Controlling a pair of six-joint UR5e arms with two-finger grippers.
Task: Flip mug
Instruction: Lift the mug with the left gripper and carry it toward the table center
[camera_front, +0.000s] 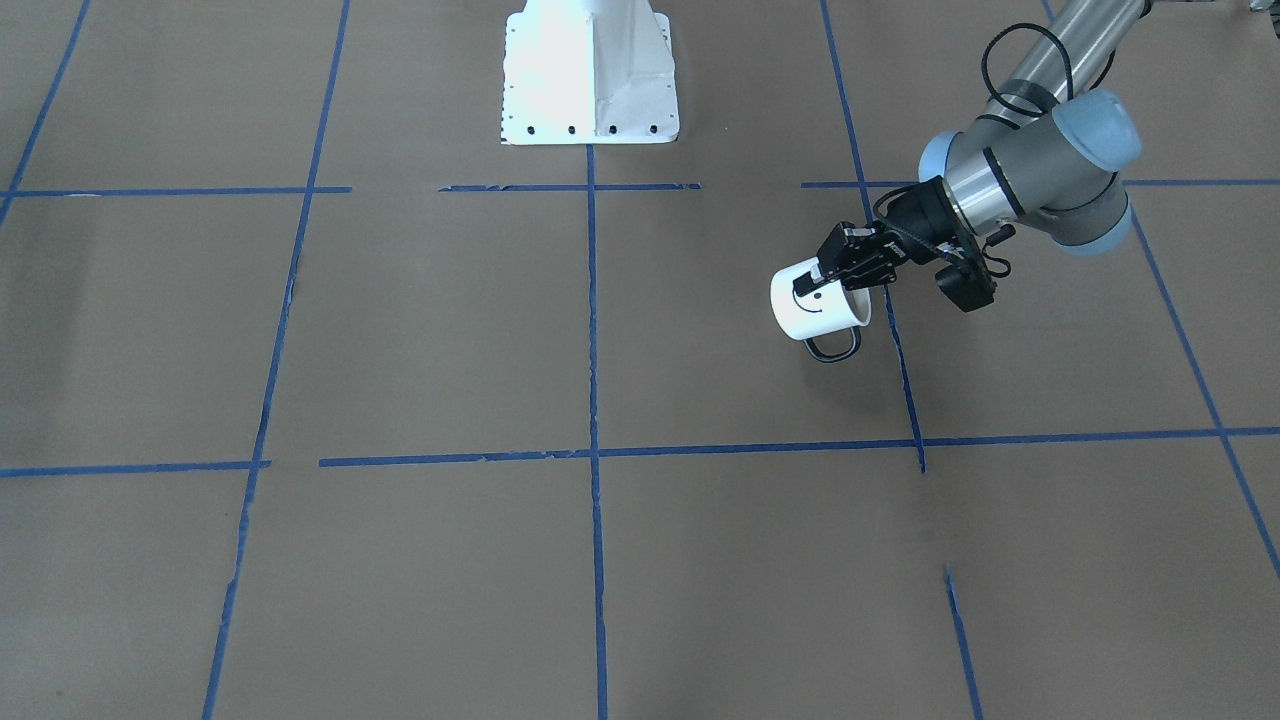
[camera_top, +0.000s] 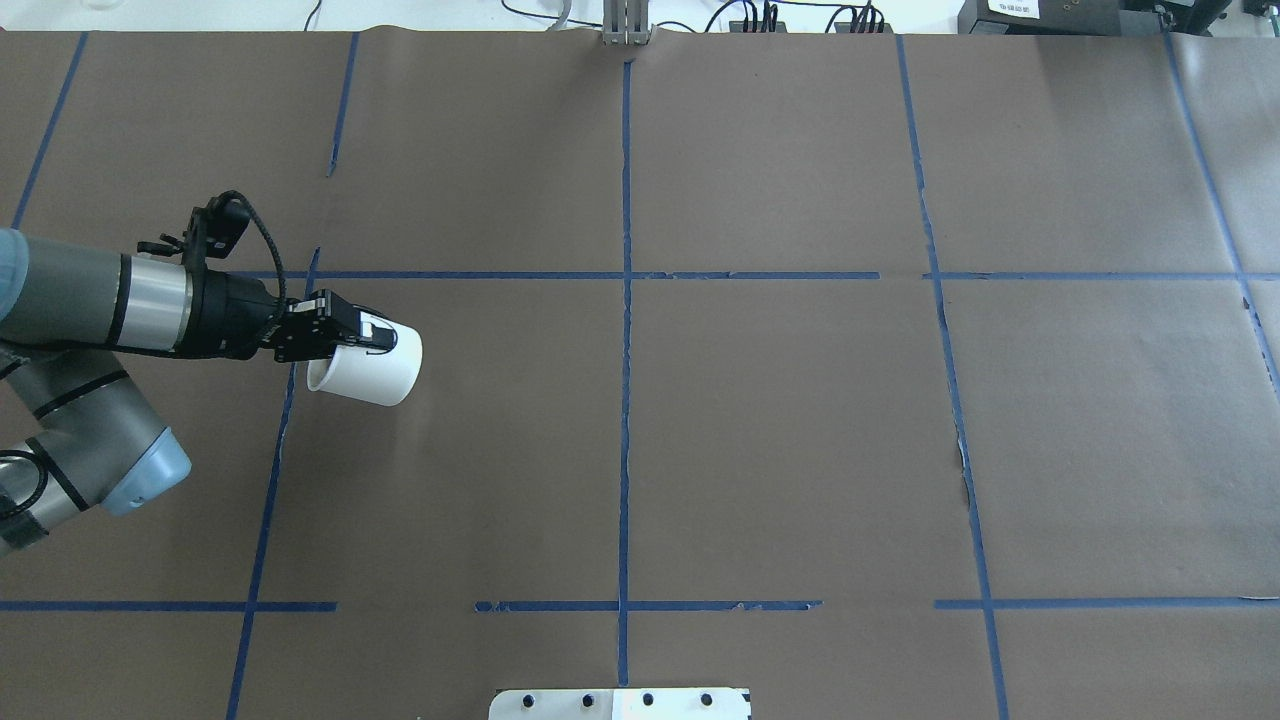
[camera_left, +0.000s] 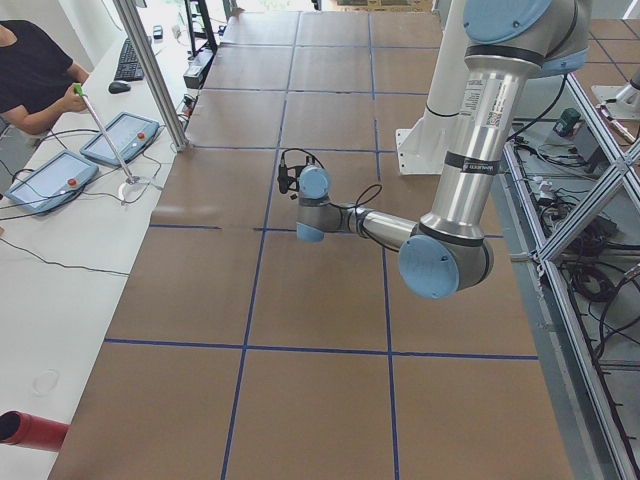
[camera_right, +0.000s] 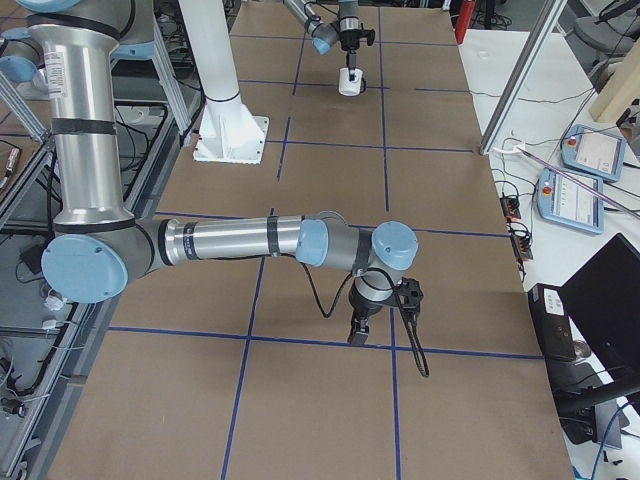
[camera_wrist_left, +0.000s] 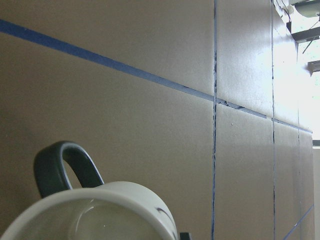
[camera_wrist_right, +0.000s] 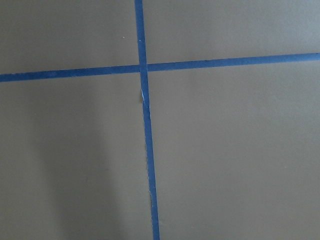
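The white mug (camera_front: 815, 305) with a black smiley face lies tilted on its side in my left gripper (camera_front: 822, 277), lifted off the table. Its black handle (camera_front: 833, 347) hangs on the side away from the robot's base. The left gripper is shut on the mug's rim, as the overhead view (camera_top: 362, 336) shows over the mug (camera_top: 370, 372). The left wrist view shows the mug's rim, white interior (camera_wrist_left: 90, 217) and handle (camera_wrist_left: 62, 165). My right gripper (camera_right: 358, 335) points down just above the table, far from the mug (camera_right: 349, 82); it is open.
The table is brown paper with a grid of blue tape lines (camera_front: 592, 450). The robot's white base plate (camera_front: 590, 75) stands at the table's edge. An operator (camera_left: 35, 70) sits at a side bench with control pendants (camera_left: 120, 137).
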